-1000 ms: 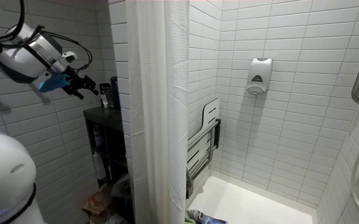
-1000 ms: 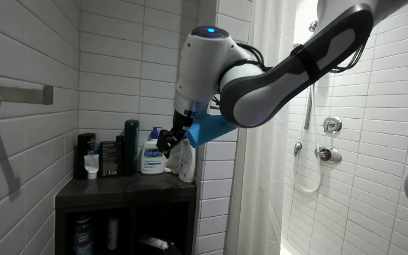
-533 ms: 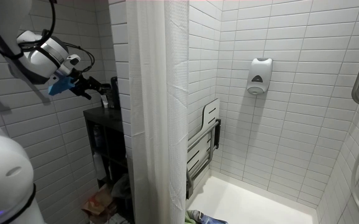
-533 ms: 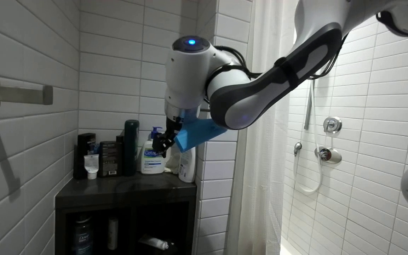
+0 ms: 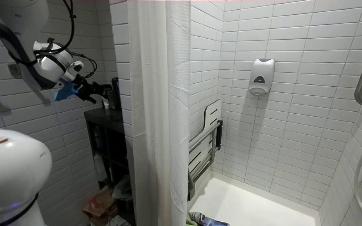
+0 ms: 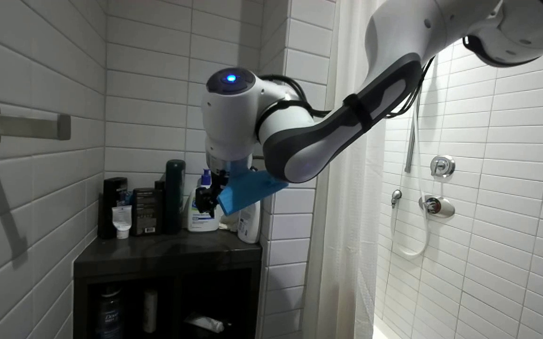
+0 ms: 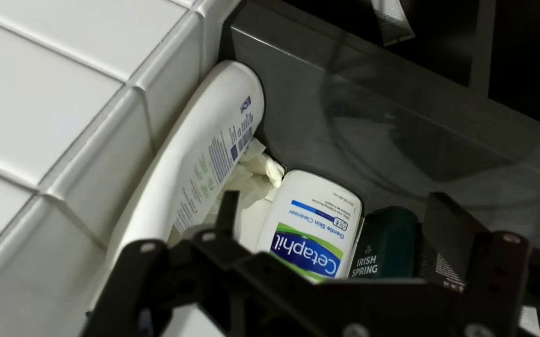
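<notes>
My gripper (image 7: 340, 206) is open and empty, its two dark fingers spread wide at the bottom of the wrist view. Between and beyond them stands a white Cetaphil pump bottle (image 7: 309, 215) with a blue and green label. A dark green Irish Spring bottle (image 7: 384, 243) stands beside it, nearer the right finger. A white bottle (image 7: 204, 150) leans by the tiled wall, left of the left finger. In an exterior view the gripper (image 6: 207, 202) hangs above the dark shelf top (image 6: 167, 249), partly covering the Cetaphil bottle (image 6: 203, 223). Contact with any bottle cannot be seen.
A dark box (image 6: 146, 212), a white tube (image 6: 122, 221) and a black bottle (image 6: 111, 207) stand at the shelf's left. Crumpled paper (image 7: 255, 173) lies between the white bottles. A blue piece (image 6: 247, 190) sits on the wrist. A tiled wall edge and curtain (image 6: 346, 235) stand beside.
The arm has moved further over the shelf, toward the bottles. In an exterior view the gripper shifts left and slightly down, in front of the Cetaphil bottle. The bottles have not moved.
</notes>
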Robot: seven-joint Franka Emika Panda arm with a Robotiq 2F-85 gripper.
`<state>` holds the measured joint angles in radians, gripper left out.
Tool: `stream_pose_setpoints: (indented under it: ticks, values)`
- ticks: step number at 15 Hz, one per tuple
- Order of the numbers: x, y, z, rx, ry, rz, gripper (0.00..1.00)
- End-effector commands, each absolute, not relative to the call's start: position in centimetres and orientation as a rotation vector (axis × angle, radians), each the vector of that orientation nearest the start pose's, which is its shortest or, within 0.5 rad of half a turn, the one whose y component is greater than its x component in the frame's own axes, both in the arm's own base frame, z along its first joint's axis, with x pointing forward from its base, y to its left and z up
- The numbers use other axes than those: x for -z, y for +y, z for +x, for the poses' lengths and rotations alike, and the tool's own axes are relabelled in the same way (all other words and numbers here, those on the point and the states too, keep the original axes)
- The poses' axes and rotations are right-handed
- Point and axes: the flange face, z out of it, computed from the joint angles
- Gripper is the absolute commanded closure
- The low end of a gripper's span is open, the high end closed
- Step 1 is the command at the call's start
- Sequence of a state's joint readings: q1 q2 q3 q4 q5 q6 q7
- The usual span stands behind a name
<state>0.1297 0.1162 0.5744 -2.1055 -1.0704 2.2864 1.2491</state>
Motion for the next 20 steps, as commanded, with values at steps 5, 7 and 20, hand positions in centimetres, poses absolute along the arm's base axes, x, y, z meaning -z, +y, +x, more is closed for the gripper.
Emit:
stream_pose_setpoints:
  ticks: [5, 7, 20]
  values:
    - [-37.5, 33.4, 47.2, 1.229, -0.065, -3.291, 0.00]
    - [-37.4, 32.8, 47.3, 1.266, -0.020, -3.289, 0.00]
    - [-36.5, 32.4, 48.5, 1.617, 0.008, -3.169, 0.00]
